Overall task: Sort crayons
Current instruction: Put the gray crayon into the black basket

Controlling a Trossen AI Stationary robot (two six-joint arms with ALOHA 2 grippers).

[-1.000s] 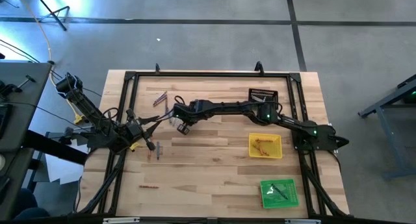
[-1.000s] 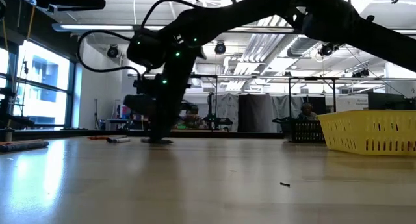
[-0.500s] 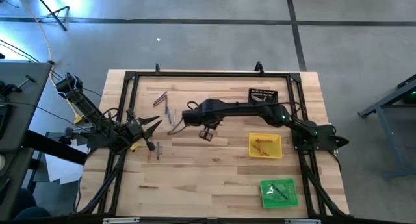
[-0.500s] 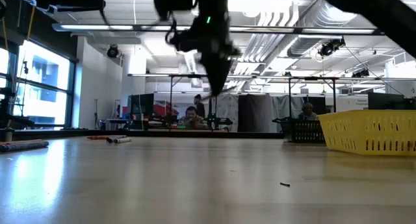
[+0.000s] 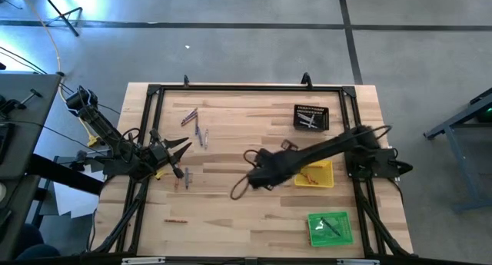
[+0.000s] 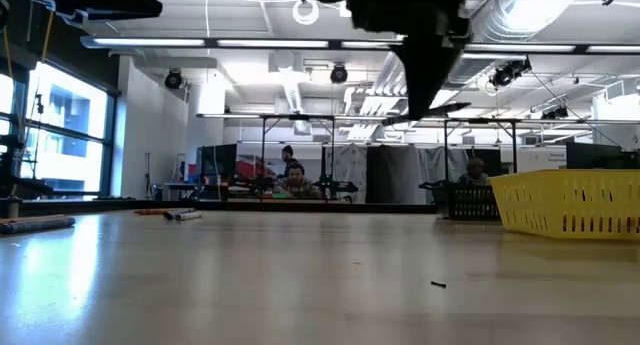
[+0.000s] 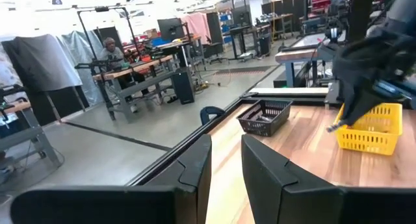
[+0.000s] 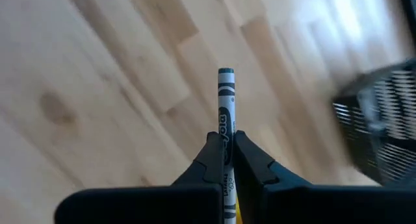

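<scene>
Grey crayon (image 8: 225,113) sitting pinched in the right tool (image 8: 225,149), mid-frame overhead beside the yellow tray (image 5: 314,173). Better carrying on to the black tray (image 5: 310,117), releasing low. Clearly showing the crayon in the wrist view. Left tool (image 5: 183,147) parting, idling at left worktop (image 5: 254,211) edge.

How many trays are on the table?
3: the black tray near the far edge, the yellow tray partly under the right arm, the green tray at the near edge.
</scene>
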